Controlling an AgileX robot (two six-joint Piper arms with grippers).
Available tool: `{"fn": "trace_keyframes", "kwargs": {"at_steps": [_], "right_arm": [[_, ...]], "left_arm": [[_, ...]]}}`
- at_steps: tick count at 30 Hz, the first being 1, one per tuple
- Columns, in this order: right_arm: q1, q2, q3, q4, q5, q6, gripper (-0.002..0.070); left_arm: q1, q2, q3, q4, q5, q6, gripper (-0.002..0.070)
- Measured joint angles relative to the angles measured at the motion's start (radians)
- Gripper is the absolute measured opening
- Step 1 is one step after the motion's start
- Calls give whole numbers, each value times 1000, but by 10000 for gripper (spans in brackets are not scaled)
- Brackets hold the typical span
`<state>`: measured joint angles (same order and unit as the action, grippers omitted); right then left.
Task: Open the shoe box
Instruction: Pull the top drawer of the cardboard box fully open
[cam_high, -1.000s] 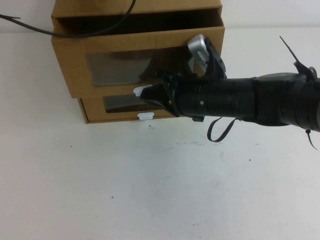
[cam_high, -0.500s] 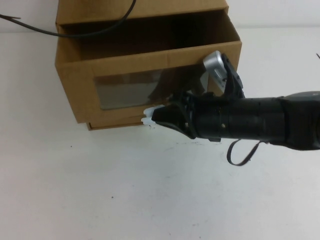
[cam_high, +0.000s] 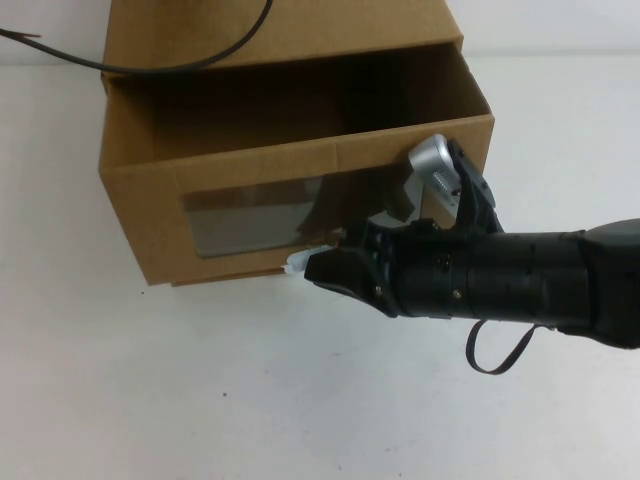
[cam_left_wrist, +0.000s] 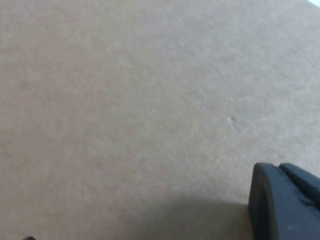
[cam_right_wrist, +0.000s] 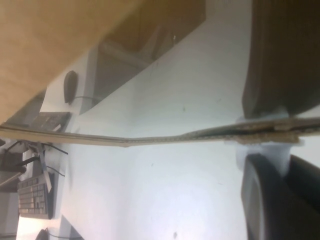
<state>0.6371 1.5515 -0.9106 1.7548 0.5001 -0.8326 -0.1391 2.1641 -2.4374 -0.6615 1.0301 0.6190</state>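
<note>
Gripping the white pull tab (cam_high: 298, 263) at the lower edge of the drawer (cam_high: 150, 215), the right gripper (cam_high: 316, 268) has its jaws narrowed onto that tab. I judge the shoe box (cam_high: 300, 35) largely open, its drawer standing well out toward the robot over the worktop (cam_high: 200, 400). The drawer's slide axis runs from box to jaws, so any further pull goes that way. The left gripper (cam_left_wrist: 282, 200) sits close against plain cardboard, and I cannot tell its state.

Top of shoe box (cam_high: 250, 165) cropped, left gripper (cam_left_wrist: 282, 202) mostly cut off, tab (cam_high: 297, 263) perhaps part-hidden behind right gripper (cam_high: 318, 266)
</note>
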Motion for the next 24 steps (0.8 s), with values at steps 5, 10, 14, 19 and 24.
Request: {"fn": "trace_keyframes", "kwargs": {"at_steps": [5,10,14,19,24], "right_arm": [[6,0,1,0,-10,0,8],[7,-2,1,-2,-17,-23,8],[7,-2,1,-2,-21,-27,8],[7,-4,2,-2,-23,-29,8],[7,-5,2,-4,-30,-36,8]], "left_arm": [[0,-2,0,0,3,-3,-4],[0,-32,0,32,47,-4,-4],[0,-65,0,45,115,-4,-4],[0,-76,79,40,103,-4,-4],[0,-99,186,11,32,12,-5]]}}
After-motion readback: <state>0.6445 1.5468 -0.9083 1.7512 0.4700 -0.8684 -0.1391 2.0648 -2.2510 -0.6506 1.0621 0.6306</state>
